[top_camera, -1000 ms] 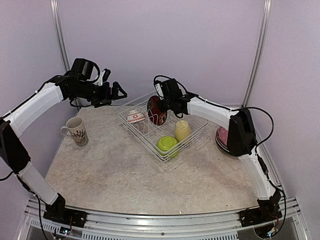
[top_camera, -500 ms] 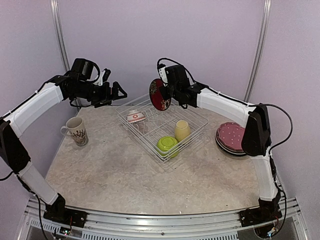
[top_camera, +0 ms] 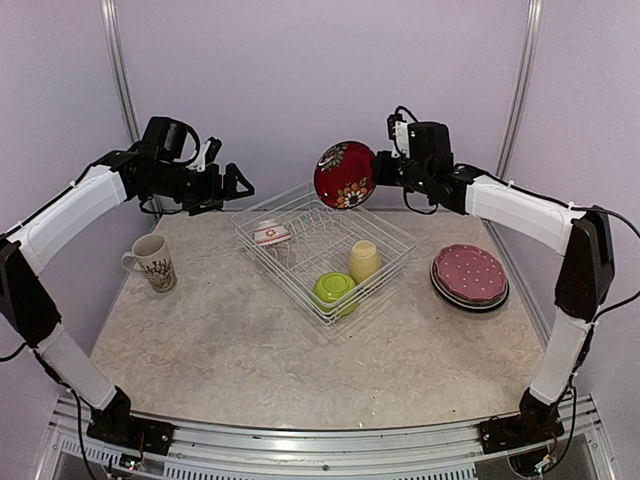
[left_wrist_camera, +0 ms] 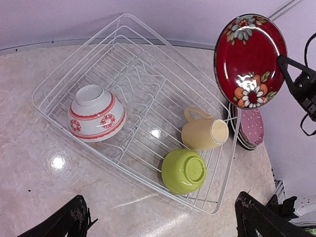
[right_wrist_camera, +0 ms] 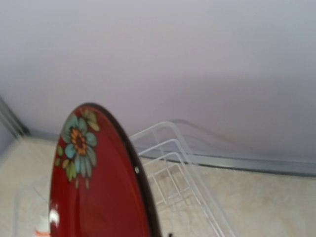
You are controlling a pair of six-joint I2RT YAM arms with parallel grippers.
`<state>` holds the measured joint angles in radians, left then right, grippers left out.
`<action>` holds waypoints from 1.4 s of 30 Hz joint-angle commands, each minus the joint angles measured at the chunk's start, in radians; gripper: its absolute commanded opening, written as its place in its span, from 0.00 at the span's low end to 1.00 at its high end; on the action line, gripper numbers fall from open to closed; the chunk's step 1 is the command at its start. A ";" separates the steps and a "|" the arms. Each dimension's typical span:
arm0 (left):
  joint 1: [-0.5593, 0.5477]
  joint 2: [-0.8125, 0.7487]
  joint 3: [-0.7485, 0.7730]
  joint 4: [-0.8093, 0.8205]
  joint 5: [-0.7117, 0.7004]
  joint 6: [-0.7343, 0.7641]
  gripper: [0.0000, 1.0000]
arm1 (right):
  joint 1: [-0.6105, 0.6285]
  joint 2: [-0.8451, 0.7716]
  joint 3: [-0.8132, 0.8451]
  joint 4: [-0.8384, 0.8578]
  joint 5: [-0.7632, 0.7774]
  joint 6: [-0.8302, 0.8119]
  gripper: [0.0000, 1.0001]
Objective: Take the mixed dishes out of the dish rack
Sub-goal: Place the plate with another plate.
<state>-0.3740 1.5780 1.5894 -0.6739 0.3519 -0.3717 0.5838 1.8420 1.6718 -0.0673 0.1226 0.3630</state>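
My right gripper (top_camera: 381,170) is shut on the rim of a red flowered plate (top_camera: 345,174), held on edge in the air above the far corner of the dish rack (top_camera: 283,272). The left wrist view shows this plate (left_wrist_camera: 249,59) high at the right. In the right wrist view the plate (right_wrist_camera: 98,187) fills the lower left. The white wire rack (left_wrist_camera: 77,54) holds a red-white bowl (top_camera: 271,234), a lime green bowl (top_camera: 336,288) upside down, and a pale yellow cup (top_camera: 364,260) on its side. My left gripper (top_camera: 236,185) hovers open above the rack's far left side.
A patterned cream mug (top_camera: 152,262) stands on the table to the left of the rack. A stack of plates with a pink-dotted one on top (top_camera: 470,275) lies at the right. Walls and metal posts close in the back and sides.
The right arm has lifted the red plate out of the rack and swung it up and to the right, its face turning toward the top camera. The left arm has not moved.
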 commanded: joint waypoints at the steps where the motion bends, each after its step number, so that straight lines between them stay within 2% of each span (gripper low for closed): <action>1: -0.007 0.013 0.016 0.002 0.007 -0.003 0.99 | -0.138 -0.185 -0.247 0.308 -0.245 0.317 0.00; 8: -0.012 0.019 0.018 0.001 0.013 -0.006 0.99 | -0.354 -0.472 -0.675 0.481 -0.319 0.500 0.00; 12: -0.011 0.018 0.020 0.002 0.017 -0.009 0.99 | -0.518 -0.641 -0.872 0.415 -0.306 0.494 0.00; 17: -0.011 0.022 0.021 0.000 0.032 -0.015 0.99 | -0.737 -0.766 -0.994 0.287 -0.374 0.447 0.00; 19: -0.010 0.023 0.021 0.002 0.044 -0.021 0.99 | -0.812 -0.766 -1.030 0.277 -0.429 0.442 0.00; 22: -0.010 0.026 0.020 0.005 0.051 -0.024 0.99 | -0.856 -0.729 -1.067 0.292 -0.501 0.442 0.00; 34: -0.013 0.042 0.022 -0.001 0.043 -0.022 0.99 | -0.859 -0.495 -1.081 0.399 -0.559 0.435 0.00; 42: -0.013 0.037 0.023 -0.002 0.037 -0.019 0.99 | -0.860 -0.418 -1.080 0.370 -0.530 0.371 0.00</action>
<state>-0.3813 1.6104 1.5898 -0.6739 0.3874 -0.3950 -0.2687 1.4105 0.5850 0.2497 -0.3958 0.7723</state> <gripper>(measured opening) 0.990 0.021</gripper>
